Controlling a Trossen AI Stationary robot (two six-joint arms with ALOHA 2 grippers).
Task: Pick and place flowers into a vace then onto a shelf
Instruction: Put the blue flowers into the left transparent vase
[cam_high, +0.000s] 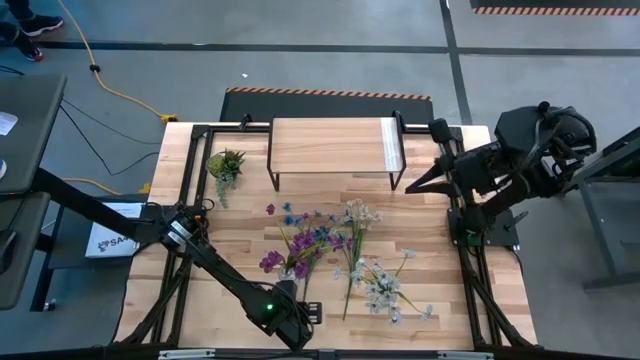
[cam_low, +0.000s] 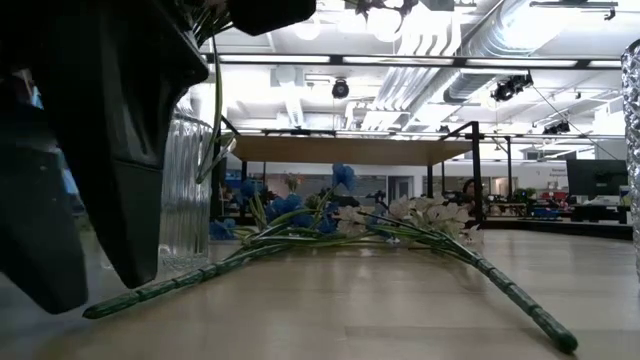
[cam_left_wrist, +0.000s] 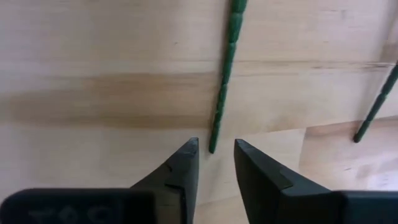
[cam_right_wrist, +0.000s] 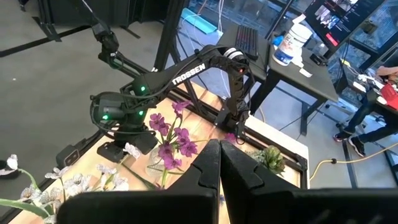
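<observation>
The task is early, by my judgement: flowers (cam_high: 340, 255) lie on the table center, shelf (cam_high: 333, 146) at 12 o'clock bare. Left gripper (cam_left_wrist: 214, 163), at 6 o'clock, jaws narrow, empty, straddles a stem (cam_left_wrist: 225, 74) tip. Right gripper (cam_right_wrist: 219, 163), at 3 o'clock, is closed, empty.

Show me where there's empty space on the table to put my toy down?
The shelf top is bare. So is the table strip between the white flowers and the right arm's base, and the wood between the potted plant and the left arm. The middle is crowded: purple flowers, blue flowers, the left gripper.
</observation>
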